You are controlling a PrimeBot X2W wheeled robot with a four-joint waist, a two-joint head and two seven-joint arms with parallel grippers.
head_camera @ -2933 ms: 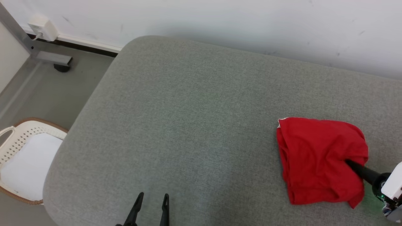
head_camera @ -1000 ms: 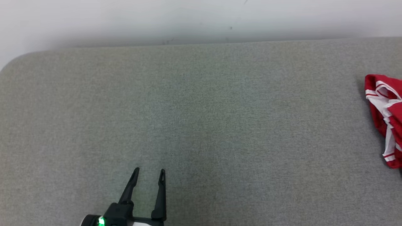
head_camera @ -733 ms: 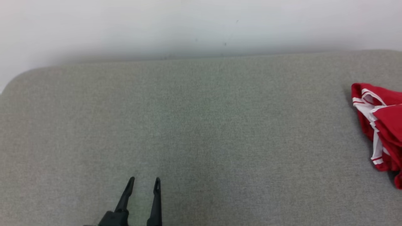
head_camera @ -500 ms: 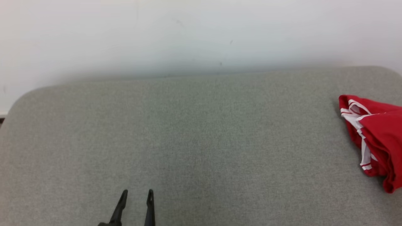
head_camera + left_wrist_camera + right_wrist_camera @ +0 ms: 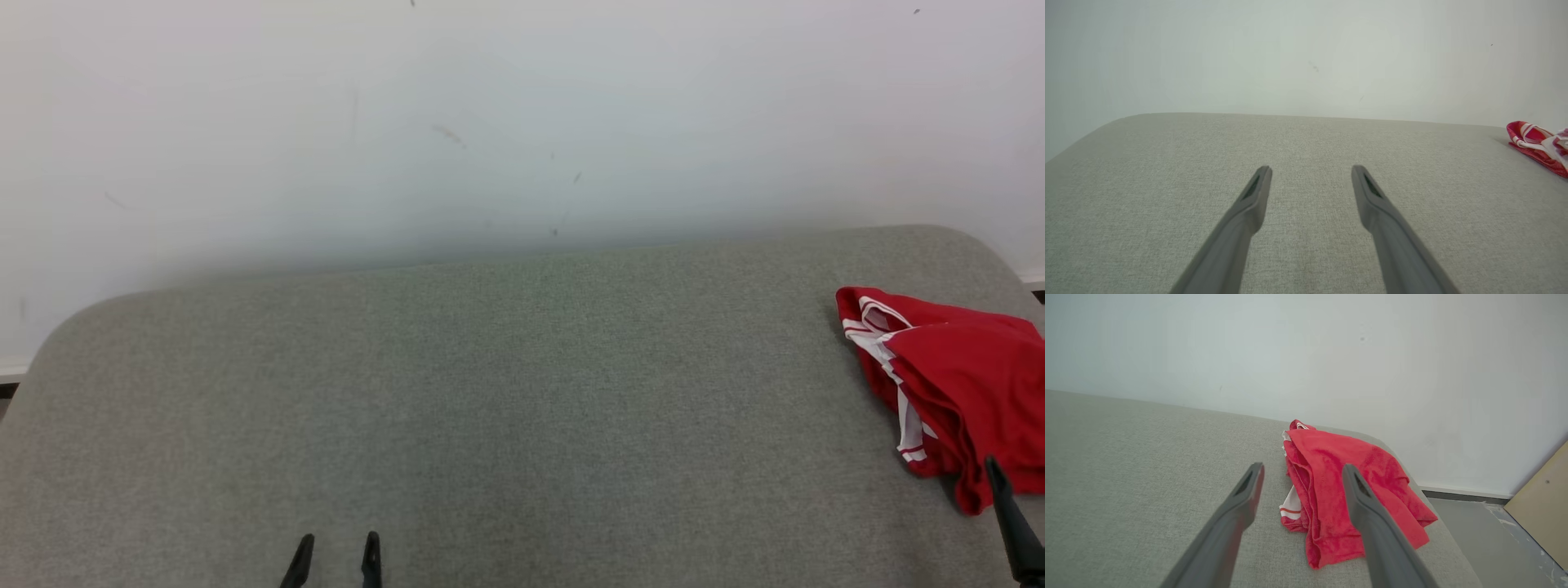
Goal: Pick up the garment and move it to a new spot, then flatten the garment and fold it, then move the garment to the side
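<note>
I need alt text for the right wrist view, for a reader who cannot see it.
A loosely folded red garment with white trim lies near the corner of a grey cushioned surface, just ahead of the right pincer, whose two dark fingers are open and empty. A pale wall stands behind, and grey floor shows at the lower right.

It looked like a plain test room — grey upholstered platform against a scuffed white wall, bare grey floor.
</note>
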